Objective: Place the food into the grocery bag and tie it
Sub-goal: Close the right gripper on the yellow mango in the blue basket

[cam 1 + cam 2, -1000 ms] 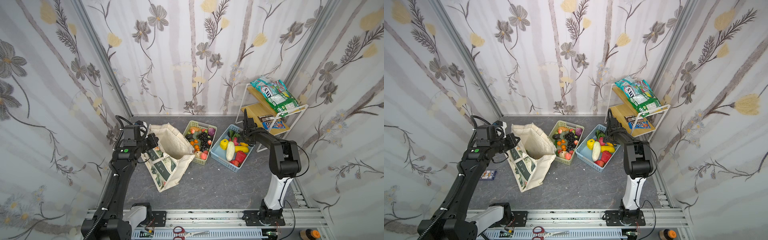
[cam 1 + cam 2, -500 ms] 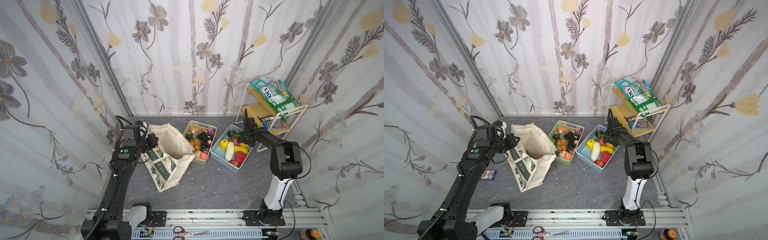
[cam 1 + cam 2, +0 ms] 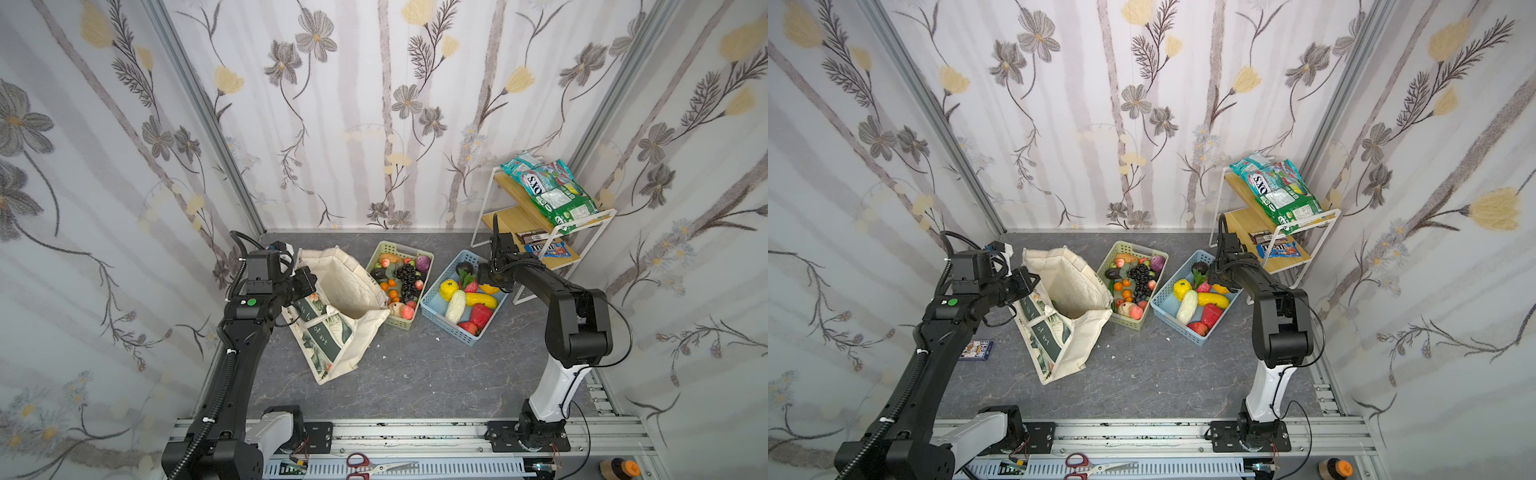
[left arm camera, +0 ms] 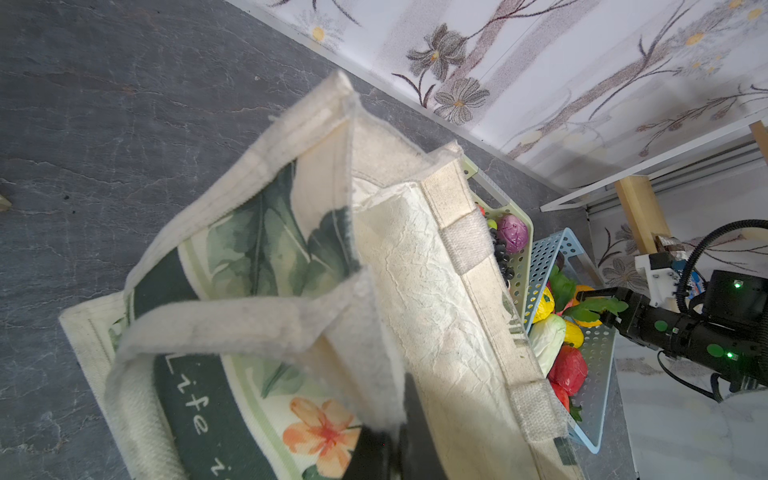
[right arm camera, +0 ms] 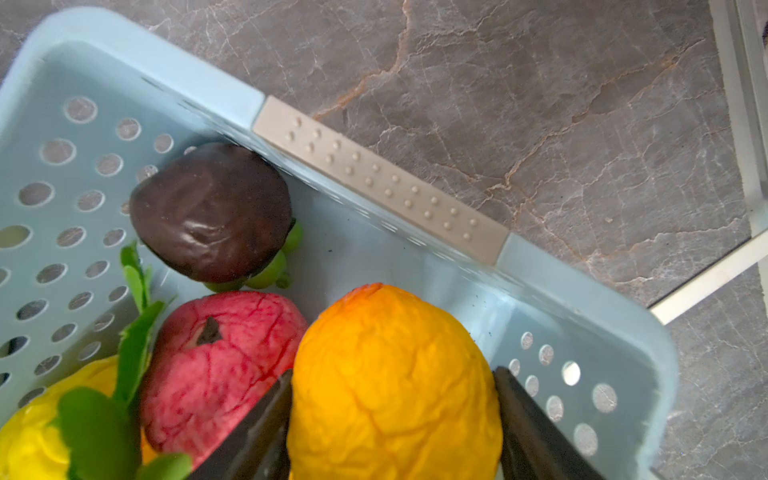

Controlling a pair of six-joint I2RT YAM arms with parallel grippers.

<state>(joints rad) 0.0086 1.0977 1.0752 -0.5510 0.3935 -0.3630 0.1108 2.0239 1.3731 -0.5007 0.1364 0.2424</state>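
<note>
Where the tall cream canvas grocery bag (image 3: 345, 286) stands open at centre left in both top views, its dark green band reads "of art". The left wrist view shows "Life i…" in white script on that band. The left arm rises from the lower left and reaches level toward the bag, and the left gripper (image 3: 307, 282) is clamped on the bag's left rim.

Right of centre sits the pale blue perforated plastic basket (image 3: 444, 326), full of toy produce. At upper right, a white wire rack with wooden shelves (image 3: 513, 193) carries crinkly green and blue snack packets (image 3: 548, 191), whose turned lettering cannot be read surely.

The right arm folds forward from the lower right, wrist tipped down into the basket. There the right gripper (image 5: 392, 374) grasps the wrinkled orange toy fruit (image 5: 390, 316) at the basket's upper right end, one dark finger against each side.
</note>
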